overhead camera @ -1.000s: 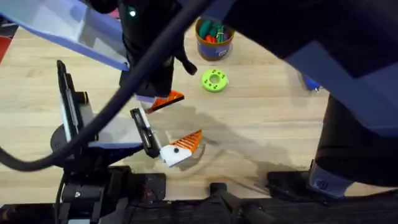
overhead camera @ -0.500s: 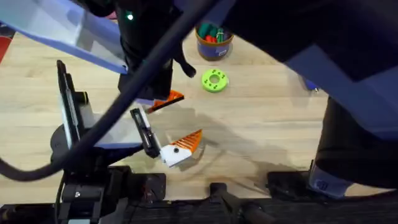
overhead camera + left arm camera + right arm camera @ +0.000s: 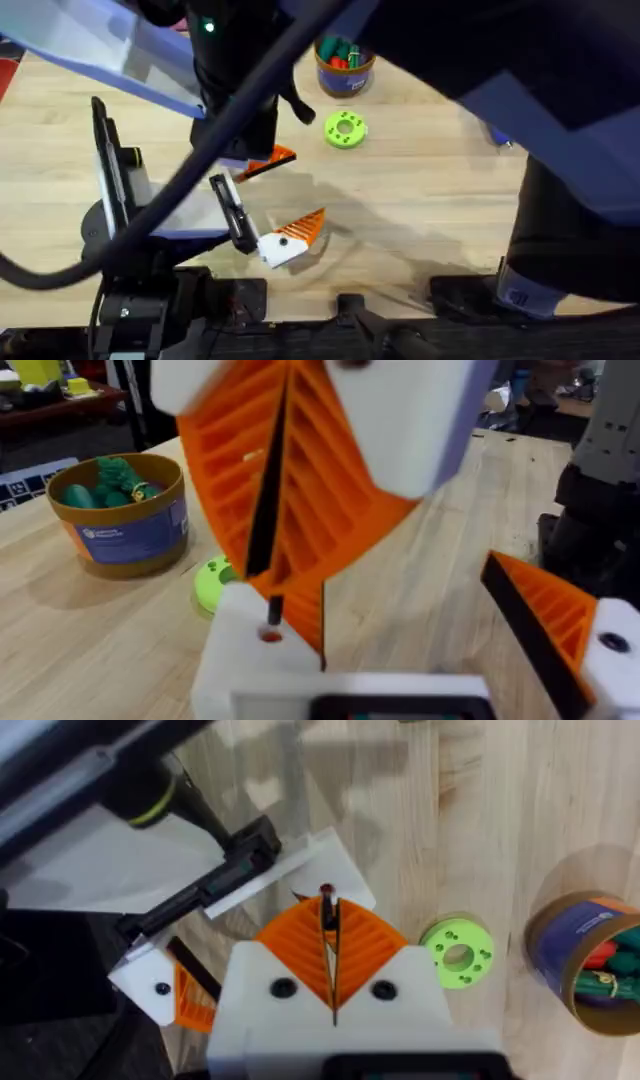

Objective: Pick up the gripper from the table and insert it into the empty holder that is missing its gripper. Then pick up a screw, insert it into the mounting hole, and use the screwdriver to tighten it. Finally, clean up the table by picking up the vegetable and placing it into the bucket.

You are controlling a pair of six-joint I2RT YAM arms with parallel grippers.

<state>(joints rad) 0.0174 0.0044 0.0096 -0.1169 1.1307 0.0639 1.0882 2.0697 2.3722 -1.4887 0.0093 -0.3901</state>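
Almost nothing has shifted: both arms keep their places, and only the black cable [image 3: 170, 190] sags a little lower at the near left than one second ago.

We see the right gripper [image 3: 330, 915] reaching across to the left half of the wooden table [image 3: 430, 220]. Its two orange ribbed pads [image 3: 372, 942] are pressed flat together, and a thin dark screw [image 3: 275, 606] is pinched between their tips. The screw stands upright with its lower end at a small round hole in the holder [image 3: 240, 650], a smooth white plastic block. An orange ribbed piece, we believe the gripper [image 3: 306, 618], lies directly against this block; if it is fully seated we cannot tell.

The left gripper [image 3: 400, 610] stands wide apart and grips nothing. Its other finger [image 3: 545, 622] is an orange wedge with a black face on a white base.

Farther off stands the bucket [image 3: 125, 535], round, with blue sides and a tan rim, and green and red toy pieces inside. A flat lime-green disc [image 3: 346, 130] with holes lies just near of it. At the far right a blue end of the screwdriver [image 3: 498, 133] shows beside the right arm.
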